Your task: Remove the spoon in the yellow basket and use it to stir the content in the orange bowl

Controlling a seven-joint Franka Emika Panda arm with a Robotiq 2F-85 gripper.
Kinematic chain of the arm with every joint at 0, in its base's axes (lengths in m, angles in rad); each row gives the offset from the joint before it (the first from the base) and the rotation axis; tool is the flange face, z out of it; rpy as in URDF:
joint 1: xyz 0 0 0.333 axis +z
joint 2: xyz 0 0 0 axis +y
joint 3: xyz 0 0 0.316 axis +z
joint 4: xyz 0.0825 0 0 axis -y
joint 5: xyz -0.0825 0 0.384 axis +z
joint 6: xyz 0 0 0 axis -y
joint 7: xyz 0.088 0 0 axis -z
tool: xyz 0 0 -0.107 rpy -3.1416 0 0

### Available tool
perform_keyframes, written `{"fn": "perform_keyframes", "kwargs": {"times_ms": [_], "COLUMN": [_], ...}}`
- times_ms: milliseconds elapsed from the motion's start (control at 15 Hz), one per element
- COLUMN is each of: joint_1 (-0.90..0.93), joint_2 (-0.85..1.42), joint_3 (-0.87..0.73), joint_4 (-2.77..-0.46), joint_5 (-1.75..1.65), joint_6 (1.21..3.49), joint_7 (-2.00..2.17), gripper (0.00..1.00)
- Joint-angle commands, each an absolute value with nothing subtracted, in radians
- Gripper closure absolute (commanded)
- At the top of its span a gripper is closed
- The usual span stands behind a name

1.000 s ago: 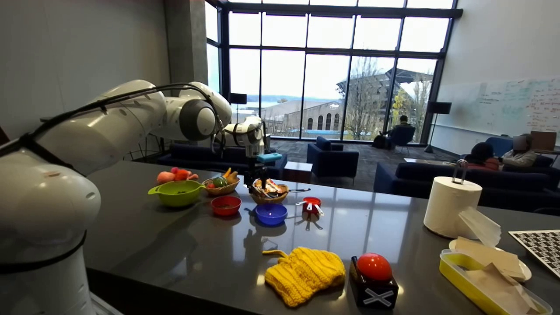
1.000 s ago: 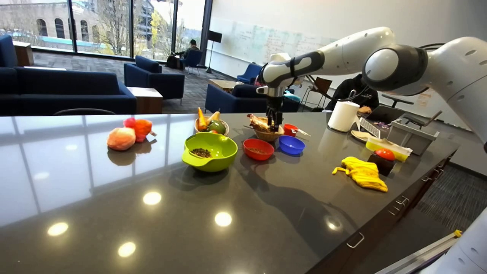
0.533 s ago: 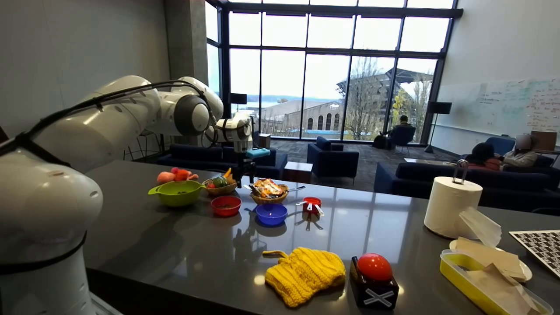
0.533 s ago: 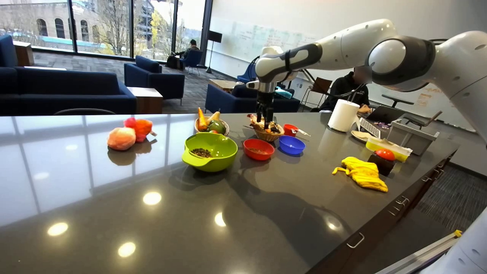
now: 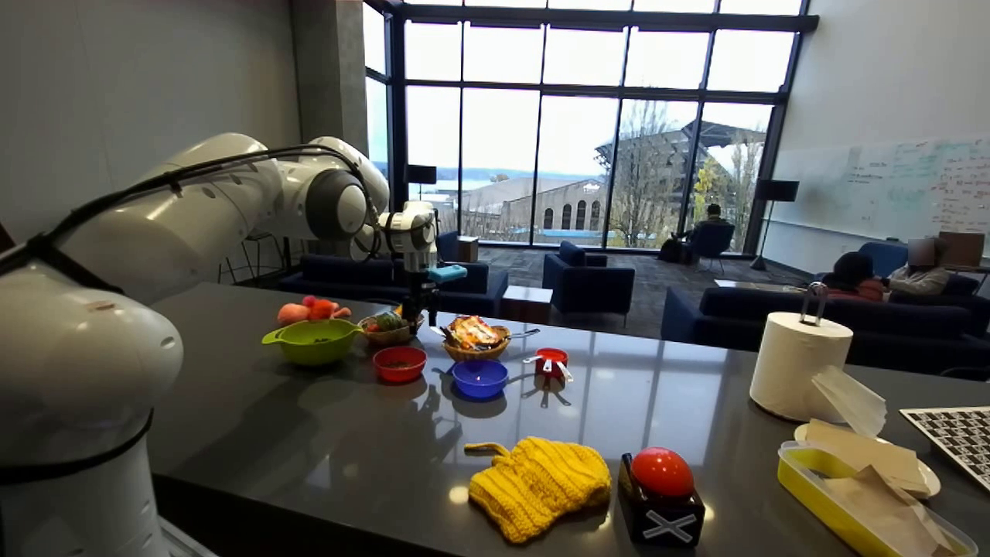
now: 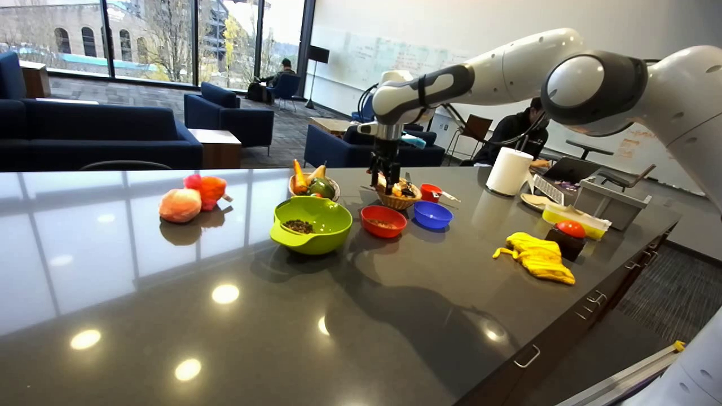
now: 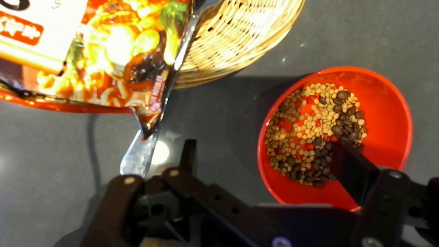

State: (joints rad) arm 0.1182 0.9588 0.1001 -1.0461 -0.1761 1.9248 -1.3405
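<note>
We see the gripper [image 7: 263, 145] moved off from over the yellow wicker basket [image 7: 240, 34] since a second ago — leftward in both exterior views — its jaws still wide apart. Our spoon [image 7: 179, 56] lies in that basket along the edge of a noodle packet [image 7: 116, 51]; in the wrist view its long axis slants from lower left to upper right, flat end [image 7: 139, 156] toward the gripper, the other cut off at the top. Near it stands the red bowl [image 7: 391, 113] of pale grains [image 7: 313, 120] and dark beans [image 7: 347, 125]. The grey counter [image 5: 294, 441] mirrors tall windows [image 5: 503, 124], navy sofas [image 6: 101, 127] beyond. Unlike earlier, the gripper leaves the flat end [image 5: 435, 331] uncovered in an exterior view, while the red bowl has stayed put
</note>
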Motion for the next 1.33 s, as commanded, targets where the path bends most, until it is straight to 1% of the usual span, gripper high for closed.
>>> {"fn": "perform_keyframes", "kwargs": {"times_ms": [0, 733, 1267], "joint_1": [0.117, 0.123, 0.118], "joint_2": [0.945, 1.001, 1.093], "joint_3": [0.11, 0.092, 0.083], "joint_4": [-1.059, -0.981, -0.861], "joint_5": [-0.195, -0.2, -0.192], "joint_6": [1.939, 1.99, 1.985], "joint_7": [-1.396, -1.452, -1.469], "gripper": [0.0, 0.0, 0.0]}}
